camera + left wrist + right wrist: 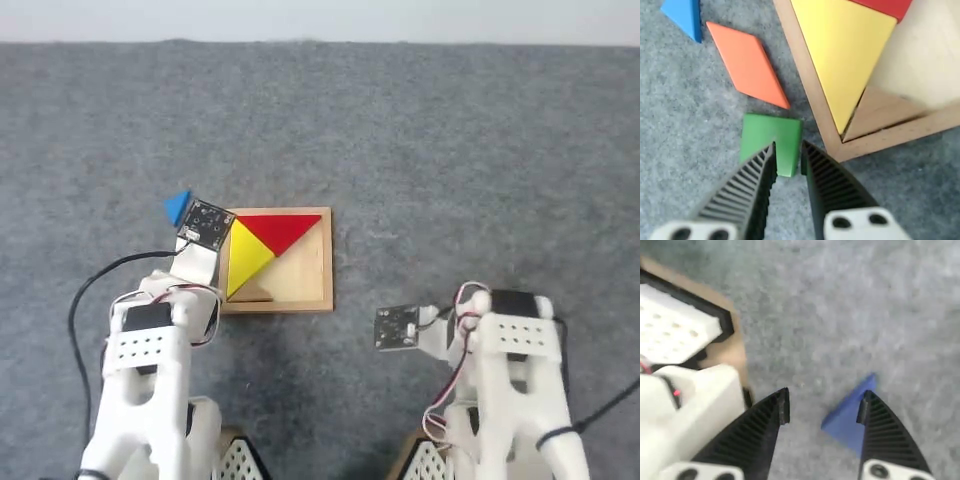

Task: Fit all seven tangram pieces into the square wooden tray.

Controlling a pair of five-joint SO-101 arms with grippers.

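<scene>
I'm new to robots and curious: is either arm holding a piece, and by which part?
Neither, it seems. The left gripper, slightly open, straddles the green square's edge; the right gripper stands open over a blue triangle.

Left pincer (788, 150): my arm reaches forward, jaws barely apart.
Right pincer (825, 402): tucked back, jaws spread wide.

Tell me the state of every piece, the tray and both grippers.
wooden tray, partly filled
yellow triangle, in the tray
red triangle, in the tray
green square, flat on carpet
orange parallelogram, flat on carpet
light blue triangle, flat on carpet
dark blue triangle, flat on carpet
left gripper, jaws slightly open
right gripper, jaws wide open
</scene>
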